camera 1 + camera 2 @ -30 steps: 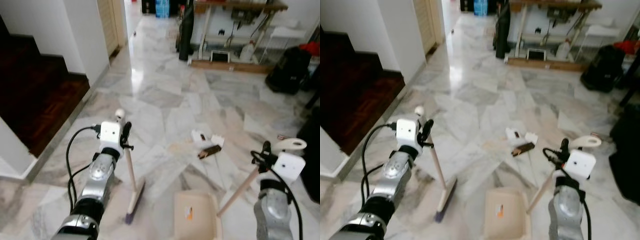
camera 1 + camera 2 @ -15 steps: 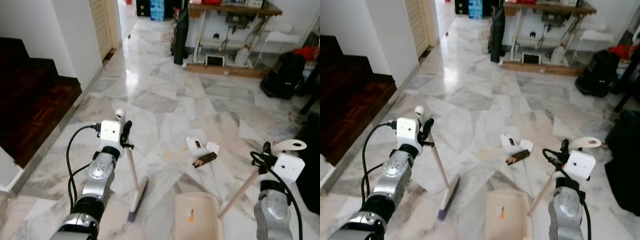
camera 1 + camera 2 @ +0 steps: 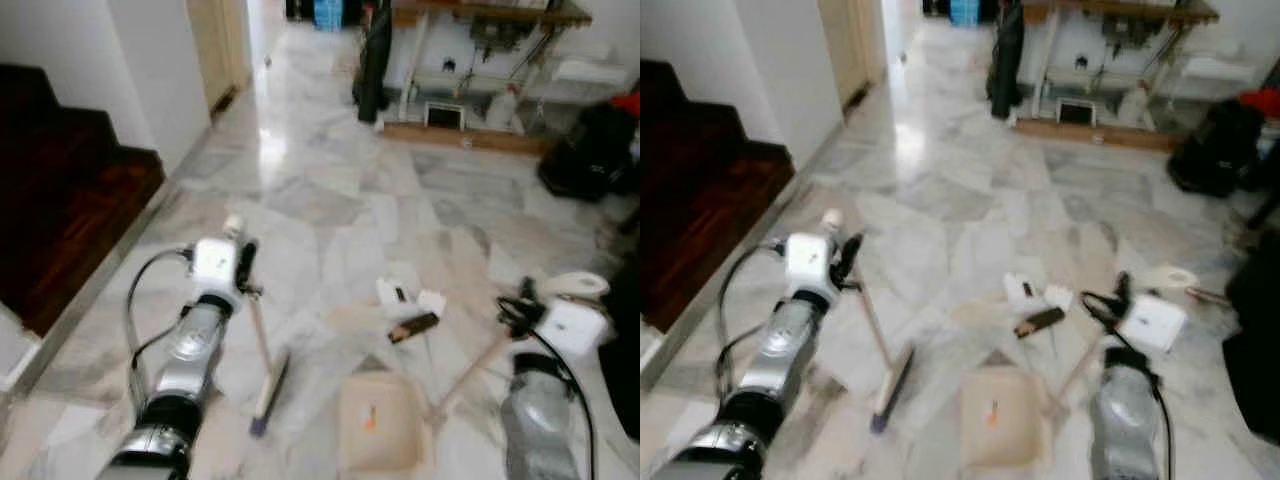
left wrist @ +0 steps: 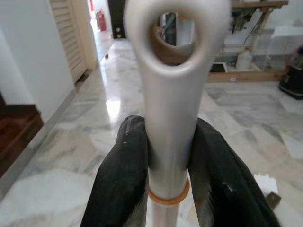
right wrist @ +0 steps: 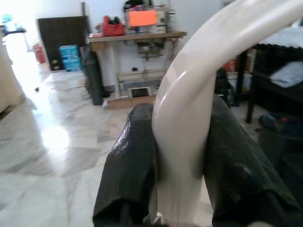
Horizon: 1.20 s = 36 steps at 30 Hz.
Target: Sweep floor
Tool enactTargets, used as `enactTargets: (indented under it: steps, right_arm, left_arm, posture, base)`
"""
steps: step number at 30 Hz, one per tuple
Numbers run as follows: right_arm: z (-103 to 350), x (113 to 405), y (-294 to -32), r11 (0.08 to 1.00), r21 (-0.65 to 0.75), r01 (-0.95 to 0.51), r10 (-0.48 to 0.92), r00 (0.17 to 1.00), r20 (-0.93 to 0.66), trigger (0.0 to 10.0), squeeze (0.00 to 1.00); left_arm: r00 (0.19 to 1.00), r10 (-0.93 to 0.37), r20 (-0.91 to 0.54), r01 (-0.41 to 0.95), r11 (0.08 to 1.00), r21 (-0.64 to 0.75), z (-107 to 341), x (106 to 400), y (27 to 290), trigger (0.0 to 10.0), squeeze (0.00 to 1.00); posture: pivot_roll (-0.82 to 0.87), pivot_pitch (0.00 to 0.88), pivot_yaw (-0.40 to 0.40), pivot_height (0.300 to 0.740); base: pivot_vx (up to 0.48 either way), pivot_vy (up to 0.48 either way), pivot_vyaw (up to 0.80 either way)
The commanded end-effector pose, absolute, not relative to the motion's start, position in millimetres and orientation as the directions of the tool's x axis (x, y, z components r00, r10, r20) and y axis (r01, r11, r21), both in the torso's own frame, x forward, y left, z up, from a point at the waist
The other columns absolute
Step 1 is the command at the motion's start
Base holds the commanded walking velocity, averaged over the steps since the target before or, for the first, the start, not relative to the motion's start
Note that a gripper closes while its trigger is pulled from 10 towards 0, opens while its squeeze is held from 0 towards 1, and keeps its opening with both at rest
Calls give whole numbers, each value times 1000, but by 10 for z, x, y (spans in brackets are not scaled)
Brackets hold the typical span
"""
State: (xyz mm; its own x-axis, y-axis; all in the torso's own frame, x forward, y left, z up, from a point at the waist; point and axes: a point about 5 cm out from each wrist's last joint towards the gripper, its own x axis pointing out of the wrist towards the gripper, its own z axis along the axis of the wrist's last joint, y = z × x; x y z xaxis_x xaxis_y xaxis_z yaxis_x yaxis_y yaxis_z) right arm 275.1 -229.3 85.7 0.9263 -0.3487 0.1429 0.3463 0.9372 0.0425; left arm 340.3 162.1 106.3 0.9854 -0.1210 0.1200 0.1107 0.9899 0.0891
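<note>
1. Left gripper [image 4: 168, 156] pinching the white handle of the broom [image 3: 262, 372], one black finger [image 4: 124, 179] on each side just under the hanging loop at the handle's end.
2. In the left eye view, left of centre: broom handle slanting down from the left gripper [image 3: 245, 268] to a brush head resting on the marble floor [image 3: 330, 190] in the lower middle of the frame.
3. Right gripper [image 5: 177, 175] clamped on the curved white handle of the dustpan [image 3: 378, 435], fingers [image 5: 130, 165] pressed against both sides of it.
4. Lower centre of the left eye view: cream dustpan flat on the floor, its wooden shaft rising to the right toward the right gripper [image 3: 520, 308].
5. Just above the dustpan, middle of the frame: litter [image 3: 410, 310] on the floor, a couple of white scraps with a dark brown piece beside them, apart from both brush head and pan.
6. Upper right: wooden table [image 3: 480, 15] with a black bag [image 3: 590, 150] near it; left edge: dark wooden stairs [image 3: 60, 190].
7. Whole head view slightly blurred.
</note>
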Motion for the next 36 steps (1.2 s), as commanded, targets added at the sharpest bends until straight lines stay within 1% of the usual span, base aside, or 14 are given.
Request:
enactTargets:
  steps: [1, 13, 30, 36]
  right_arm:
    - [933, 2732, -2401, 928, 19, 371, -368, 912, 178, 10000, 0]
    - [942, 2724, -2378, 927, 36, 373, -373, 910, 179, 10000, 0]
    - [939, 2720, -2389, 923, 49, 383, -385, 907, 170, 10000, 0]
    - [941, 2719, -2393, 921, 50, 386, -388, 905, 173, 10000, 0]
  left_arm:
    - [973, -146, 178, 131, 987, 96, 1205, 3457, 1518, 10000, 0]
    - [973, -145, 180, 130, 987, 93, 1208, 3445, 1523, 10000, 0]
    - [972, -151, 179, 136, 986, 93, 1213, 3445, 1507, 10000, 0]
    - [972, -152, 179, 138, 986, 91, 1212, 3443, 1505, 10000, 0]
  posture:
    - [73, 51, -15, 740]
    - [74, 75, -9, 740]
    - [75, 80, -6, 740]
    - [75, 80, -6, 740]
  base:
    - [296, 0, 0]
    - [298, 0, 0]
    - [297, 0, 0]
    - [297, 0, -758]
